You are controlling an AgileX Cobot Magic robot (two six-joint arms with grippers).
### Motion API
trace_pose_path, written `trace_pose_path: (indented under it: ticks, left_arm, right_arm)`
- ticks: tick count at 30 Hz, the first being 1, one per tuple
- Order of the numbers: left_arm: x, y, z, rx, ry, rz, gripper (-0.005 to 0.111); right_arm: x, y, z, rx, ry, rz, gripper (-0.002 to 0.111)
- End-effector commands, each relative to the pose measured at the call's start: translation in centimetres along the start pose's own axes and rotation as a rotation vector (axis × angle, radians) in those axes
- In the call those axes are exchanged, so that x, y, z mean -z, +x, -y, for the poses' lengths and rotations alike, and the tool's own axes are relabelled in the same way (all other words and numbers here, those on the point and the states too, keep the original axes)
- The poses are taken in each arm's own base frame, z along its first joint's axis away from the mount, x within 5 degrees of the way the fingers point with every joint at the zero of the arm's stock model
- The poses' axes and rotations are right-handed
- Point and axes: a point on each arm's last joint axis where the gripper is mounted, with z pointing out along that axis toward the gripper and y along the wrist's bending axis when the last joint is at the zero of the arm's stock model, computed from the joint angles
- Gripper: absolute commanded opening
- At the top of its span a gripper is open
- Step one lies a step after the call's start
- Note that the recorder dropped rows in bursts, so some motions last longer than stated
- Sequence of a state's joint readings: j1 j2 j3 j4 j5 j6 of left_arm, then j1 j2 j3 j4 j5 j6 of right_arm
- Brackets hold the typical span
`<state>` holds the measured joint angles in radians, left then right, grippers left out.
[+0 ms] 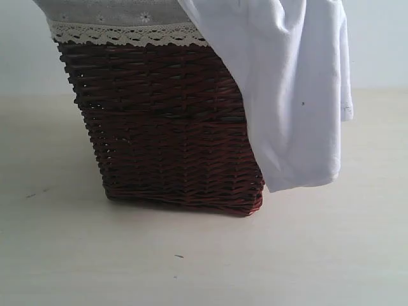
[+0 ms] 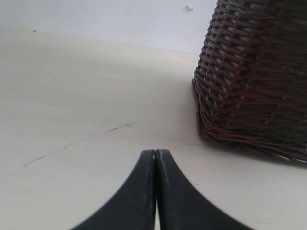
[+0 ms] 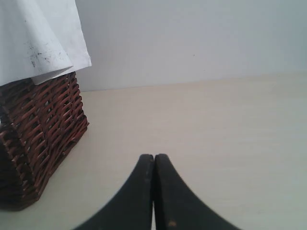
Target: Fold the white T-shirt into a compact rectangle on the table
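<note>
The white T-shirt hangs over the right side of a dark wicker basket, its loose end dangling well above the table. Its neck and lettering are hidden. A corner of the shirt drapes over the basket in the right wrist view. My left gripper is shut and empty, low over the table, with the basket a short way ahead. My right gripper is shut and empty too, over bare table. Neither gripper shows in the exterior view.
A grey cloth liner with lace trim folds over the basket's rim. A pale wall rises behind the table. Tiny dark specks mark the tabletop in front of the basket.
</note>
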<state>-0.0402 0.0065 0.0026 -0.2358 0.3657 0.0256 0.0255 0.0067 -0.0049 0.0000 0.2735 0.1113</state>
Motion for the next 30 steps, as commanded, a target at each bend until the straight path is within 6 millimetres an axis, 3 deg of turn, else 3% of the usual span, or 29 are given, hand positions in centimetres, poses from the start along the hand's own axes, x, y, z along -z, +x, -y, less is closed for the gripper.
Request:
trace_pose_path:
  ticks: [1, 10, 30]
  left_arm:
    - [0.08, -0.16, 0.08, 0.009, 0.01, 0.014, 0.0]
    - [0.08, -0.14, 0.08, 0.007, 0.01, 0.012, 0.0]
    - [0.08, -0.14, 0.08, 0.009, 0.01, 0.012, 0.0]
  right_arm:
    - [0.01, 0.01, 0.01, 0.01, -0.001, 0.015, 0.0]
    - [0.01, 0.01, 0.01, 0.01, -0.001, 0.015, 0.0]
    - [0.03, -0.11, -0.51, -0.188, -0.067, 0.021, 0.0]
